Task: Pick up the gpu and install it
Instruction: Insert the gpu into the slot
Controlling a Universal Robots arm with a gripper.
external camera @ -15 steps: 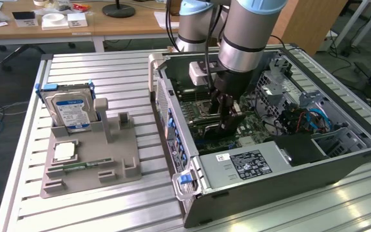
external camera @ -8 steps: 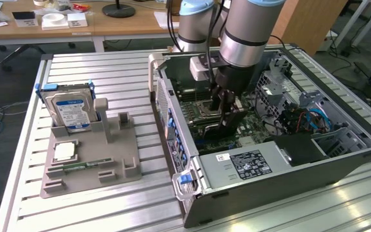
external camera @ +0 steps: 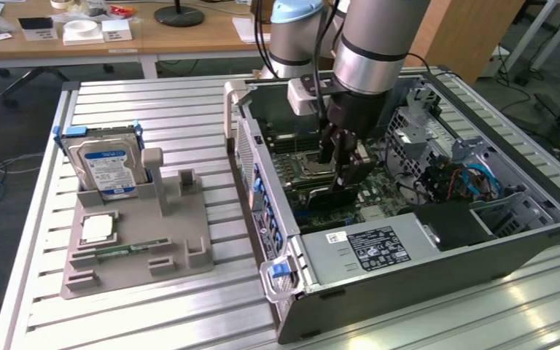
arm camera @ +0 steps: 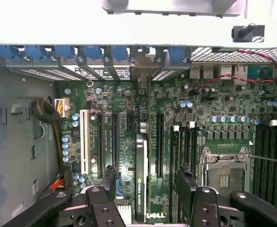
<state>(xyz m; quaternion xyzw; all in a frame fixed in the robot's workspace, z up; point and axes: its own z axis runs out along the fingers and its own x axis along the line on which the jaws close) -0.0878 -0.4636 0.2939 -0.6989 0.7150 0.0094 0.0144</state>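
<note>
The gripper [external camera: 346, 169] was seen lowered inside the open computer case [external camera: 513, 240], which lay on its side on the slatted metal table [external camera: 144, 102], close to that table's far edge. The jaws were spread wide and held nothing. In the wrist view the gpu [arm camera: 141, 177] was found standing on edge in an expansion slot of the motherboard [arm camera: 214, 101], its narrow top edge lined up between the two fingers [arm camera: 105, 187], with a gap left on either side. Whether the card had been pressed fully home could not be judged with certainty from above, though it appeared upright and square to the slot, its end pointing toward the row of blue bracket clips [arm camera: 91, 53] along the case's rear wall.

The step in hand was judged to be the end of the installation: the card had been let go in its slot, not carried. Any further move would call for a straight lift clear of the card, without brushing its edge or the neighbouring slots.

On the grey parts tray [external camera: 134, 248] near the table's corner at the exterior view's left, the silver hard drive [external camera: 110, 168] was left standing in its cradle, with a processor [external camera: 97, 229] lying flat before it.
</note>
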